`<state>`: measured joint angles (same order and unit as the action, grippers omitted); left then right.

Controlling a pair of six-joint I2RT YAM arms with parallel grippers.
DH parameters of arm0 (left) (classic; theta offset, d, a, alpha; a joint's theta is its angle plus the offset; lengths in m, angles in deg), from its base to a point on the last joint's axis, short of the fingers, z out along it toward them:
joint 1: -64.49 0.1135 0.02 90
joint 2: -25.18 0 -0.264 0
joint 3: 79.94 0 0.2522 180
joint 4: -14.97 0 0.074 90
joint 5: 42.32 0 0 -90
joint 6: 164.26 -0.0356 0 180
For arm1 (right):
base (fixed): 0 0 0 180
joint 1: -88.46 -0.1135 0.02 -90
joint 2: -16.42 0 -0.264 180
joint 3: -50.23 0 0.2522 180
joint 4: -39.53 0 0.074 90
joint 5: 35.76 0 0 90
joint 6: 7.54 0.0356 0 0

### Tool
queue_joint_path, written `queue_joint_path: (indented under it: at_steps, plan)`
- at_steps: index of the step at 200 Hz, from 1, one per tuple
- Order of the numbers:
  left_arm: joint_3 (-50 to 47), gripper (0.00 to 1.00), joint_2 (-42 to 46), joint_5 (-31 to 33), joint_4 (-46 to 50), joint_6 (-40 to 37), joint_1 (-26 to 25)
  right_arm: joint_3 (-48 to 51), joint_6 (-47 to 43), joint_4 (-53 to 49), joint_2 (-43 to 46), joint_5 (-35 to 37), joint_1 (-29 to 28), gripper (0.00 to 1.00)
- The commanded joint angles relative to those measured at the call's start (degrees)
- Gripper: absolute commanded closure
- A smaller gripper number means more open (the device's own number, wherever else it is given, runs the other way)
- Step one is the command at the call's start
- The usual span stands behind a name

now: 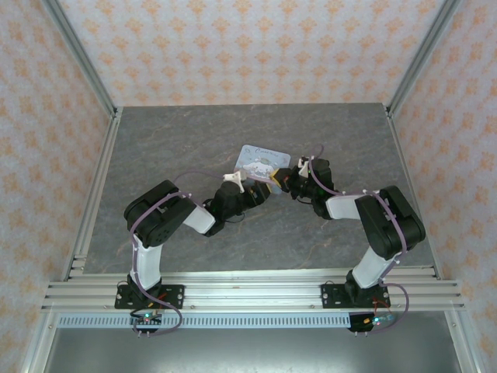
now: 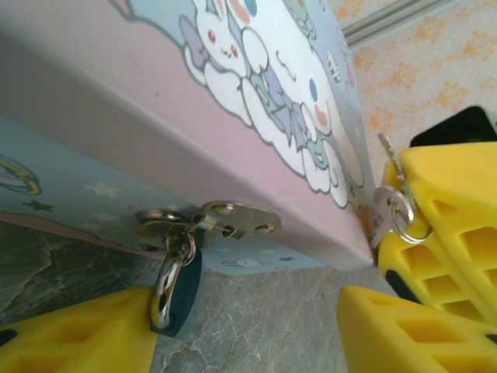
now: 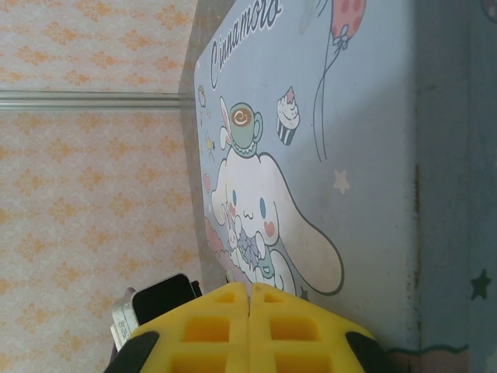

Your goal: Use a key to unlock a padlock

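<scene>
- Grey stone-look table (image 1: 194, 140), top cam: pale-blue cartoon tin (image 1: 262, 162) lies flat near mid-table, w/ both arms reaching in to its near edge.
- L gripper (image 1: 258, 189) sits at the tin's near-left side. R gripper (image 1: 289, 183) is at the near-right corner, a bit of yellow showing. The tips are close to each other.
- L wrist cam: the tin's side wall runs across frame, w/ a metal hasp (image 2: 233, 216) riveted on it.
- The padlock (image 2: 180, 299) has a dark blue body and a silver shackle. It hangs thru the hasp loop, w/ its body low, near the table.
- L gripper's yellow fingers (image 2: 85, 338) stand well apart, approx half open, w/ nothing clamped btwn them. The padlock body lies right against the inner face of the frame-left finger. The other finger is well clear of it.
- Same cam, right edge: R gripper's yellow fingers are up by the tin's corner. A silver key (image 2: 382, 203) w/ a small split ring looks pinched at their tip. The key is near the padlock but apart from it, not inserted.
- R wrist cam: R gripper's fingers are pressed fully together, no gap at the seam. The key can't be made out from this angle.
- The tin lid, w/ white bunny print and script lettering, lies just beyond the tips.
- A black and silver part sits at lower left of that frame; can't tell what it is.
</scene>
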<state>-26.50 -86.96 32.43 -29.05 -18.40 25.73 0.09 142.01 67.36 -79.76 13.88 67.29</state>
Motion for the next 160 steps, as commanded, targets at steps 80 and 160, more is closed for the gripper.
queue_joint_path:
  at_steps: [80,160]
  plan:
    - [-0.8,0.43,-1.6,8.8,-2.3,6.1,-2.3,0.2,0.5,0.0,-1.2,0.2,0.3,1.0]
    - [-1.1,0.52,-1.9,14.6,3.9,7.1,-3.4,0.1,0.7,0.0,-1.1,0.1,0.4,1.0]
